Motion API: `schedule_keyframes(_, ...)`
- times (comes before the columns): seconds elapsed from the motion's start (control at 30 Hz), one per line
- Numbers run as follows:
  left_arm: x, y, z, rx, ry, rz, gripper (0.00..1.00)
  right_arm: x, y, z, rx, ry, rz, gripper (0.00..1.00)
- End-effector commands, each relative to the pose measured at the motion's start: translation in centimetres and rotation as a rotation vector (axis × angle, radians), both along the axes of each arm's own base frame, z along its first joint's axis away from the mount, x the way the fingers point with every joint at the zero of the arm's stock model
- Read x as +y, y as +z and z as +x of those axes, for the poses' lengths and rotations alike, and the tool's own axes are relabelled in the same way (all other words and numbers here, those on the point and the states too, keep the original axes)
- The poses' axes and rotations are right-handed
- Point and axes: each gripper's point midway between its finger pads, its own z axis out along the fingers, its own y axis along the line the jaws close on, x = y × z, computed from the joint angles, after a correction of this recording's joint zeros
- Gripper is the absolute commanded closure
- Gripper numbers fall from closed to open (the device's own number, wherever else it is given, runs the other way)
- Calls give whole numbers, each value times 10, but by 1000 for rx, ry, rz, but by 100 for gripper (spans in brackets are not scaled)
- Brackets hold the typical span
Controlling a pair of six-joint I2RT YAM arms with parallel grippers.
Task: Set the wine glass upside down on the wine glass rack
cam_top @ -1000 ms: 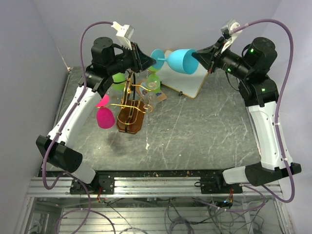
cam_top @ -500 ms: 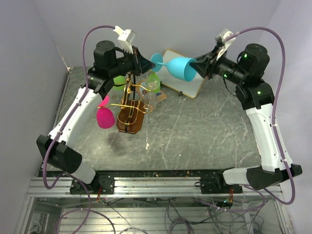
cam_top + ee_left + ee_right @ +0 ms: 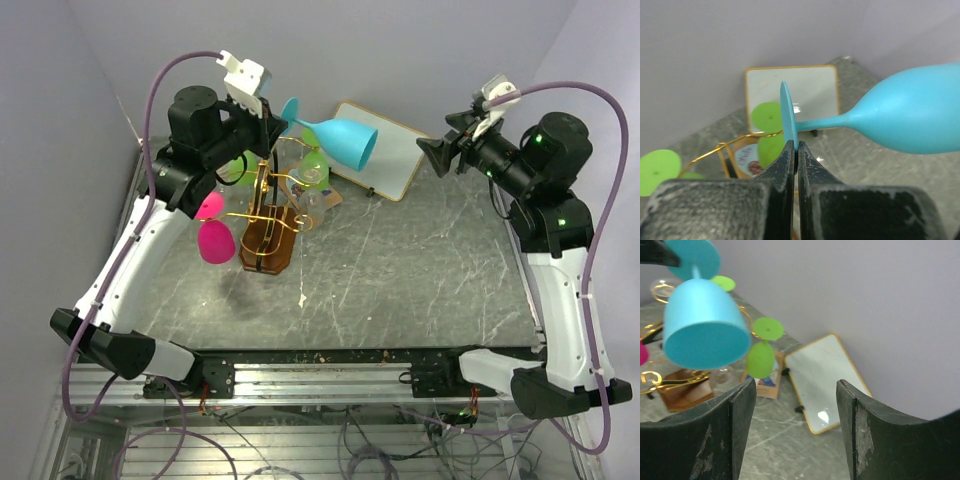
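— Where's the blue wine glass (image 3: pixel 345 143)?
— Above the wine glass rack (image 3: pixel 268 240), tipped sideways, foot pinched tight in the left gripper (image 3: pixel 796 150), seemingly clear of the wires.
— The right gripper (image 3: pixel 794 387)?
— Fingers spread, empty, well right of the rack.

A robot lab cell — plain purple walls (image 3: pixel 400 40), aluminium rail (image 3: pixel 320 385), loose cables (image 3: pixel 380 440) below the table (image 3: pixel 420 270).

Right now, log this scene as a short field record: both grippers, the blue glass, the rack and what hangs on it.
left gripper: shut on the foot of the blue wine glass
right gripper: open, empty
blue wine glass pose: on its side in the air, not yet hung
wine glass rack: gold wire, wooden base
on the rack: pink wine glass, two green wine glasses
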Motion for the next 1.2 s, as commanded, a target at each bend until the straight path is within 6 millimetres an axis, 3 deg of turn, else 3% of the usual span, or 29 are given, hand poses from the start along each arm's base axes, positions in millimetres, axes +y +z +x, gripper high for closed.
schedule_keyframes(0.0, 13, 17, -12, -161, 73, 220, 93, -36, -4, 8, -27, -173, -58, 35)
schedule_keyframes(0.2, -12, -2, -39, -235, -34, 433, 93, -65, -23, 22, -32, -318, -116, 34)
schedule_keyframes(0.3, -25, -25, -55, -269, -109, 580, 93, -64, -64, 32, 24, -303, -189, 34)
schedule_keyframes(0.53, -43, -63, -70, -367, -212, 863, 93, -66, -148, 39, 132, -306, -242, 32)
schedule_keyframes(0.8, -59, -98, -82, -425, -279, 1052, 93, -70, -216, 41, 196, -323, -254, 30)
schedule_keyframes(0.9, -59, -106, -81, -439, -268, 1097, 93, -76, -230, 36, 209, -315, -262, 29)
schedule_keyframes(1.17, -57, -124, -80, -459, -243, 1178, 93, -85, -240, 34, 235, -321, -248, 29)
